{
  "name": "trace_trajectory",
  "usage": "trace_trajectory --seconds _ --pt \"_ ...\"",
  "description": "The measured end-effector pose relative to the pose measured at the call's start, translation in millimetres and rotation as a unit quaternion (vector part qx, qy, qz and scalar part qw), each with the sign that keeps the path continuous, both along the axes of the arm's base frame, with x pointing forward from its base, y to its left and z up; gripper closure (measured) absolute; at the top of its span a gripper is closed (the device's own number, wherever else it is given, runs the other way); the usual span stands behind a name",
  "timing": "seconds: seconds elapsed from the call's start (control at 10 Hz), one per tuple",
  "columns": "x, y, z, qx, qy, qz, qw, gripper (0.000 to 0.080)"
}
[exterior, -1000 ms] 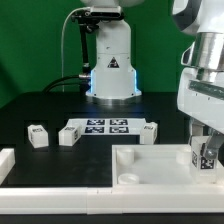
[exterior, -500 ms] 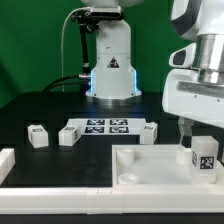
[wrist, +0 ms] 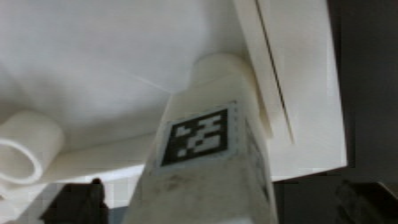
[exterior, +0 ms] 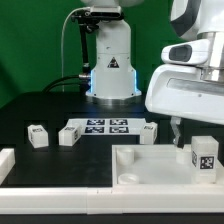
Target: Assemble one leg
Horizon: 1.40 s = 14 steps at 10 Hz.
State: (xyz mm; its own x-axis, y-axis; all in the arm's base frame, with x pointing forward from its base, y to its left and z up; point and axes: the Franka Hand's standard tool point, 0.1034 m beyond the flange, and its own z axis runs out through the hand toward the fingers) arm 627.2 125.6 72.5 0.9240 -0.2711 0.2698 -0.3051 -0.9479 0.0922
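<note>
The leg (exterior: 204,155), a small white block with a black-and-white tag, stands upright at the exterior view's right end of the large white tray-like piece (exterior: 150,160). My gripper (exterior: 193,128) is open and is around the leg's upper part, with a finger on either side. One dark finger (exterior: 177,128) shows under the white hand. In the wrist view the leg (wrist: 205,150) stands by the tray's raised rim (wrist: 285,80). It lies between the dark fingertips (wrist: 80,200) of my gripper (wrist: 214,205), and I see a gap beside it.
Three identical legs (exterior: 38,136), (exterior: 68,134), (exterior: 149,132) lie on the black table beside the marker board (exterior: 100,126). The robot base (exterior: 110,70) stands behind. Another white part (exterior: 5,162) sits at the exterior view's left edge. A round socket (wrist: 27,145) is in the tray.
The gripper has let go of the leg and turned nearly in place. The leg stays standing on the tray piece.
</note>
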Motion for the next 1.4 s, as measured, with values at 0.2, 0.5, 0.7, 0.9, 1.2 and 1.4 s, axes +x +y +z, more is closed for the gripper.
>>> trace_trajectory --seconds 0.2,0.5,0.7,0.9,1.2,1.4 --pt "0.4 -1.4 0.1 -0.024 0.014 0.087 0.996 0.0151" --pt "0.3 -2.0 -0.5 -0.025 0.015 0.088 0.996 0.0255" --pt "0.3 -2.1 -0.6 -0.023 0.014 0.082 0.996 0.0505" --pt "0.3 -2.3 -0.6 -0.021 0.012 0.071 0.997 0.0505" --pt "0.1 1.8 -0.8 0.018 -0.012 -0.085 0.996 0.0505" --pt "-1.6 0.8 -2.5 0.039 -0.038 -0.227 0.972 0.0506"
